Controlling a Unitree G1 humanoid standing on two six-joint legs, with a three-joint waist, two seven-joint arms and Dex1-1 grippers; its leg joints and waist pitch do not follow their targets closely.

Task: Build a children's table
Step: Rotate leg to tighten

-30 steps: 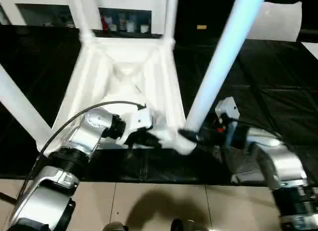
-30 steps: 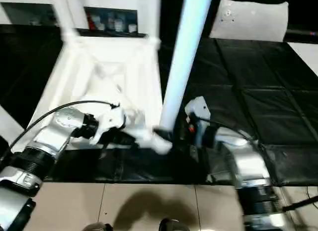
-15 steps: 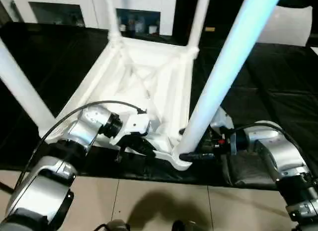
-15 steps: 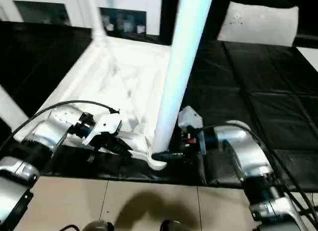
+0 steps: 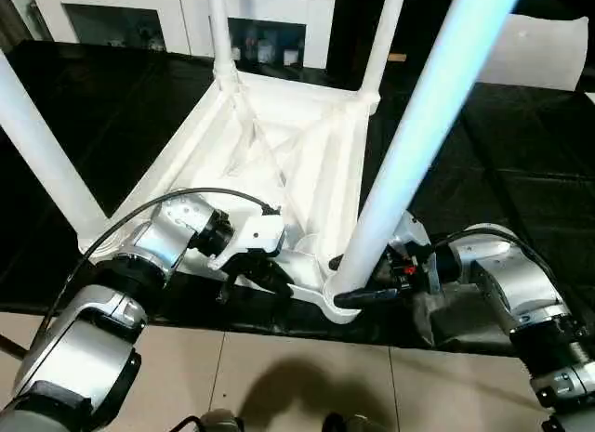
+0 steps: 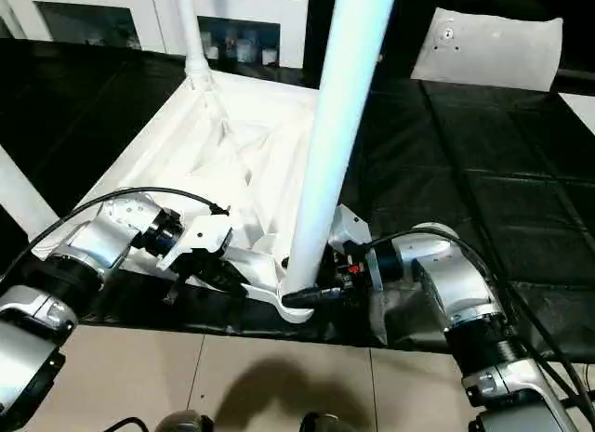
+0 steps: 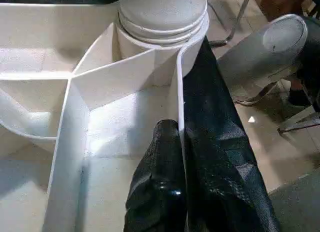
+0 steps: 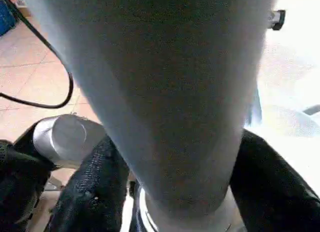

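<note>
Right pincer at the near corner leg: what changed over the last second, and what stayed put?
The right pincer swung in from beside the leg and is closing its fingers around the base, one on each side, just above the corner socket. The left pincer stayed shut on the tabletop rim near that corner. All four legs still stand; the table itself has turned on the mat, its far end swinging to the right.

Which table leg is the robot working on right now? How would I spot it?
Find the upside-down white tabletop on the black mat. Four legs stand up from its corners. It's the leg at the nearest corner, the one with the right end effector around its base.
</note>
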